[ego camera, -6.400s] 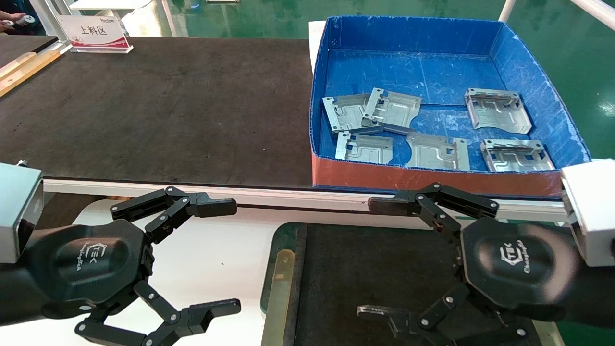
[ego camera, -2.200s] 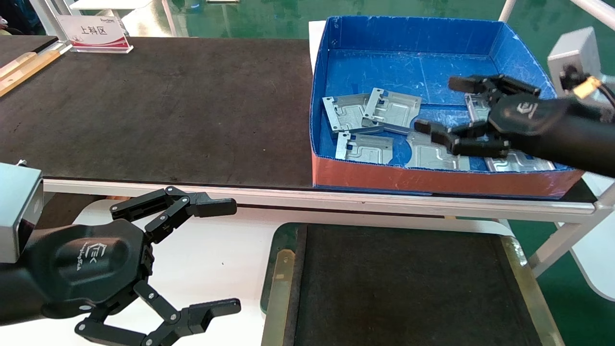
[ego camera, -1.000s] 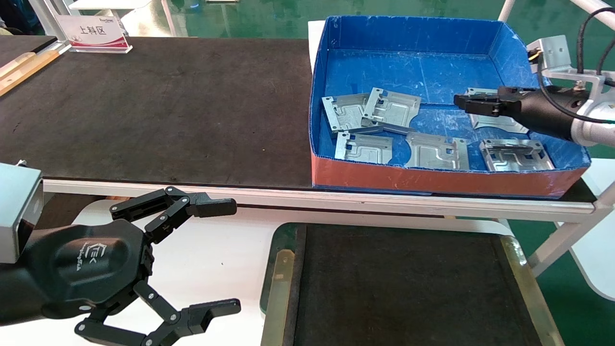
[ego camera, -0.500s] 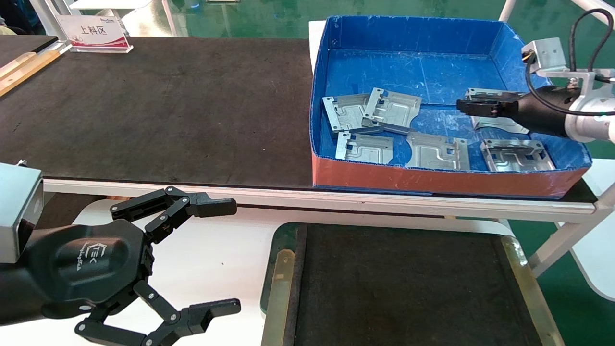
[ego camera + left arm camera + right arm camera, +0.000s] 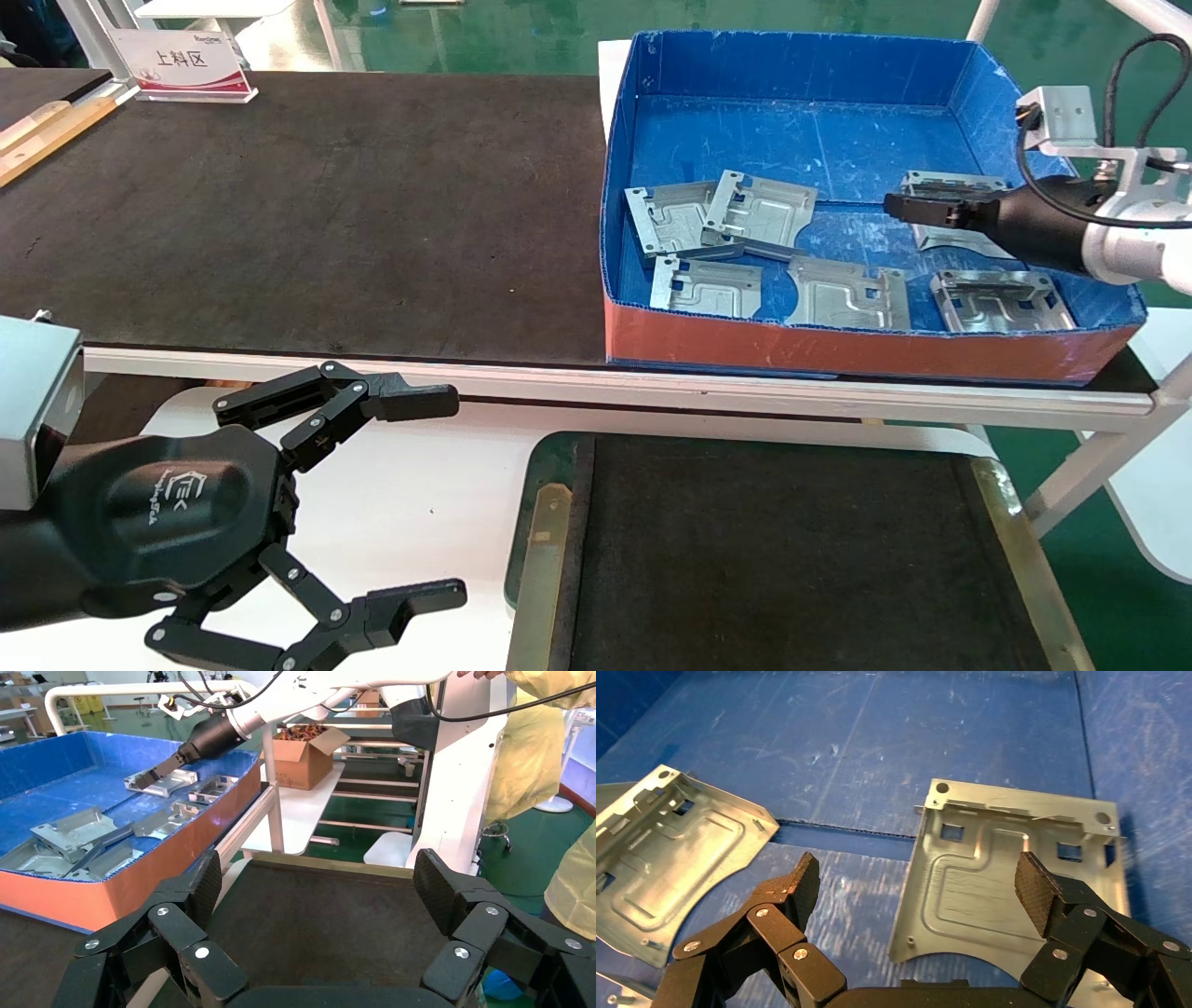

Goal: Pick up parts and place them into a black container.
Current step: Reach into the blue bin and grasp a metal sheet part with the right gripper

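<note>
1. Six parts lie in the blue box (image 5: 1052,149); the target plate (image 5: 1011,881) is the far right one, flat on the floor.
2. The right gripper (image 5: 916,874) hovers just above that plate, jaws spread wide, one pad over its middle, the other over bare blue floor (so it's already astride an edge).
3. This looks like the reach-and-align step; next it needs to lower and close on an edge.
4. The black container (image 5: 549,559) waits near the robot, nothing in it.
5. The left gripper (image 5: 447,494) sits parked, open, beside that tray.
</note>
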Available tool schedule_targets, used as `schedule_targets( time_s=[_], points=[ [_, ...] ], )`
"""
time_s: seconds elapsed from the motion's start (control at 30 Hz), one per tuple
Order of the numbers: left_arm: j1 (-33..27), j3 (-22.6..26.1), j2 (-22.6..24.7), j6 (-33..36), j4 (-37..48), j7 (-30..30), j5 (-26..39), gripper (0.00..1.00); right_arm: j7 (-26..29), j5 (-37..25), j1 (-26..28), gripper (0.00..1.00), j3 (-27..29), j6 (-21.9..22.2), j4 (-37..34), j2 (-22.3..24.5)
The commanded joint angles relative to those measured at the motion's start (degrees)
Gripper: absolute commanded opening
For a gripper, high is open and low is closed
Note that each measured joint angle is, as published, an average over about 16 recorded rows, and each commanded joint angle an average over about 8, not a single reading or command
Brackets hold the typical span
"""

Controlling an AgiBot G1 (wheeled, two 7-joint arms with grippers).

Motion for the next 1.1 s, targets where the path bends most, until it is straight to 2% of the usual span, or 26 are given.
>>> schedule_targets(
  time_s=[0.03,0.5,1.1],
  points=[
    [0.0,0.0,0.0,0.0,0.0,0.0,0.0,1.0,0.7,-0.1,-0.2,0.0,-0.1,0.2,0.2,-0.3],
    [0.0,0.0,0.0,0.0,0.0,0.0,0.0,1.0,3.3,-1.1,-0.9,0.0,-0.8,1.6,1.4,-0.6],
    [0.0,0.0,0.0,0.0,0.0,0.0,0.0,1.0,3.9,-2.4,-1.4,0.0,-1.7,2.0,2.2,-0.5]
  ],
)
